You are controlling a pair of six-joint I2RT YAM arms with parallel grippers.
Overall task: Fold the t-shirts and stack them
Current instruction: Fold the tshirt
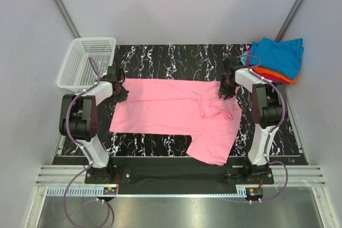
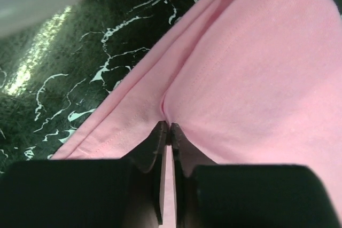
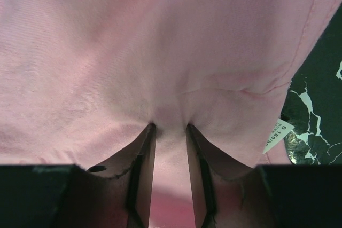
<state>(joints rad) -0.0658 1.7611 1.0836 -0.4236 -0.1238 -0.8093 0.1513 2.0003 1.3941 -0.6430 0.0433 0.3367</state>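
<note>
The pink t-shirt (image 1: 171, 108) lies spread across the middle of the black marbled table (image 1: 176, 57), long side running left to right, with one part reaching to the near edge on the right. The left gripper (image 2: 166, 129) is down at the shirt's far left corner, its jaws nearly together and clamped on a thin fold of the pink cloth beside the hem. The right gripper (image 3: 171, 126) is down on the far right part of the shirt, jaws apart, tips pressed into the cloth with a ridge of it between them; a small white label (image 3: 278, 134) shows just to the right. A stack of t-shirts (image 1: 275, 57), teal-blue on top of orange, sits at the far right corner, and a white mesh basket (image 1: 88, 62) at the far left
</note>
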